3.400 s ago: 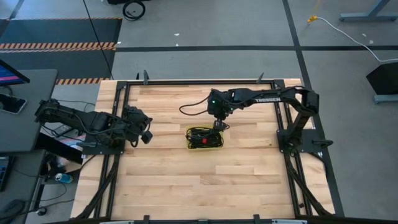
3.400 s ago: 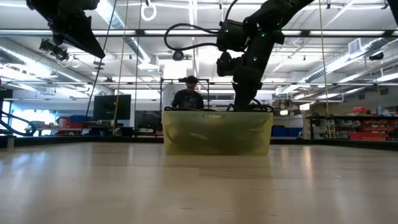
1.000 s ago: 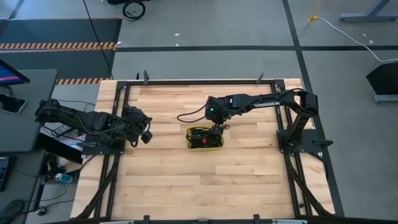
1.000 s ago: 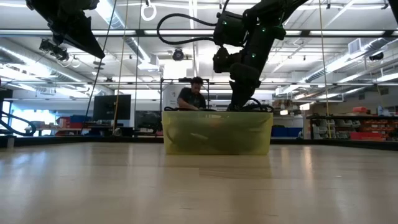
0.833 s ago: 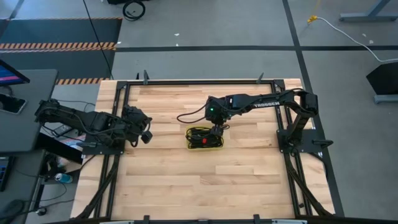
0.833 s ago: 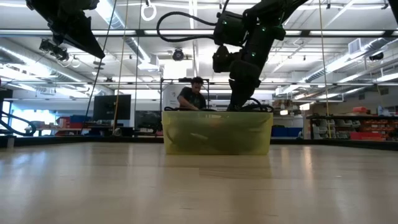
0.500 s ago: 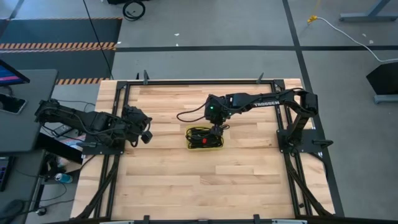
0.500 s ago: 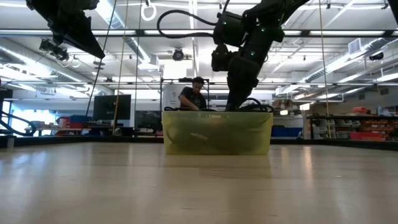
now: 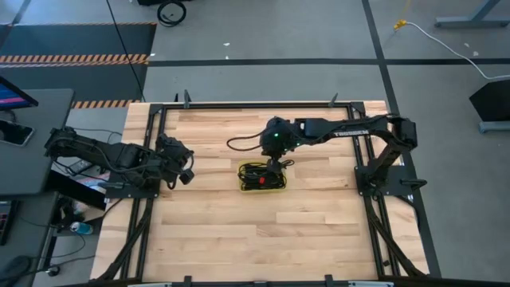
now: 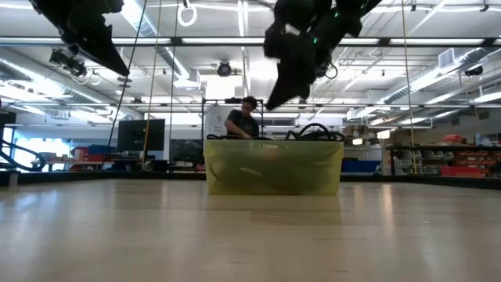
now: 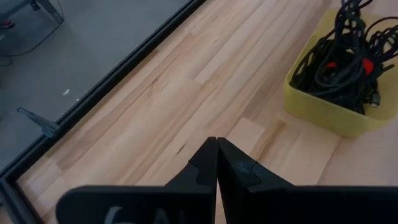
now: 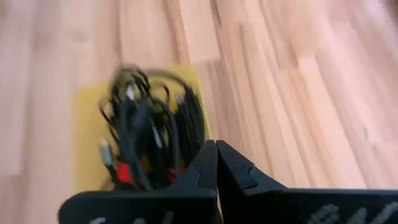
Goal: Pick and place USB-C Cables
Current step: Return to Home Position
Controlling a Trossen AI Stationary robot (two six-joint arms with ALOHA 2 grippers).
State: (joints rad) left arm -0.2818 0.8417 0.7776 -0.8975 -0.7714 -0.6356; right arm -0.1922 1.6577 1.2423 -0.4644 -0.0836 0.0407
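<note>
Several thin black USB-C cables [image 9: 256, 174] with red ties lie tangled in a small yellow bin [image 9: 242, 180] at the middle of the table. Some loops [image 10: 315, 129] stick up over the bin's rim [image 10: 274, 142]. My right gripper [image 9: 275, 164] hangs shut and empty above the bin's far side, clear of the cables [image 12: 149, 134], and is tilted in the low view [image 10: 273, 100]. My left gripper [image 9: 190, 171] waits shut and empty at the table's left. Its wrist view [image 11: 216, 154] shows the bin [image 11: 323, 116] and cables [image 11: 345, 59] ahead.
A black metal frame [image 9: 239, 105] runs around the wooden table top. There is bare wood [image 9: 263, 231] on all sides of the bin. A person [image 10: 244, 117] sits in the room beyond the table's far edge.
My right gripper has risen from the bin's far side to well above the rim, and it has tipped to a slant as it went. It carries no cable. The cables stay in the bin.
</note>
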